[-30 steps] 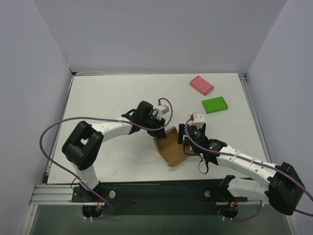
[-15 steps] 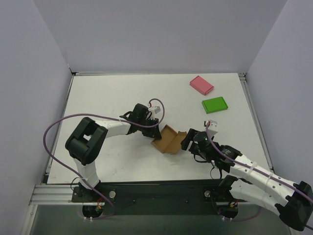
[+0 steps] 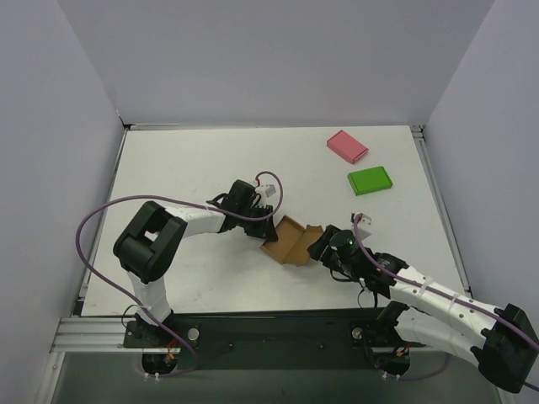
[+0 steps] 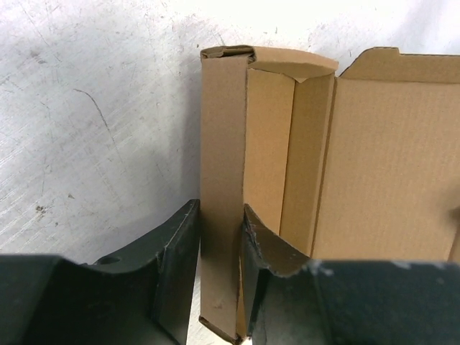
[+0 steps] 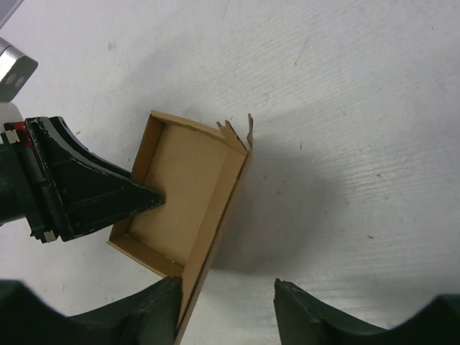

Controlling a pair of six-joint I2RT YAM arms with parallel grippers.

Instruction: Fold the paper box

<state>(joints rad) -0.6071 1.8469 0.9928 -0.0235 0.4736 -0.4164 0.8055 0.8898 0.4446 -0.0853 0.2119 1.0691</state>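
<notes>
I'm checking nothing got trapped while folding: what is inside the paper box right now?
The paper box holds only its bare brown cardboard floor, plus one finger of the left gripper, which pinches a side wall. The floor beneath that finger is covered.

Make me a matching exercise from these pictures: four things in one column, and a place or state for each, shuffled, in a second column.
Column one:
1. brown cardboard paper box
2. pink flat rectangular box
3. green flat rectangular box
4. left gripper

Column two:
A. right side of the white table, closer to its near edge than the pink one
B. nearest the table's far edge
C. mid-table, open like a tray
D. shut on a cardboard side wall

Pairs: 1-C, 2-B, 3-A, 4-D.
</notes>
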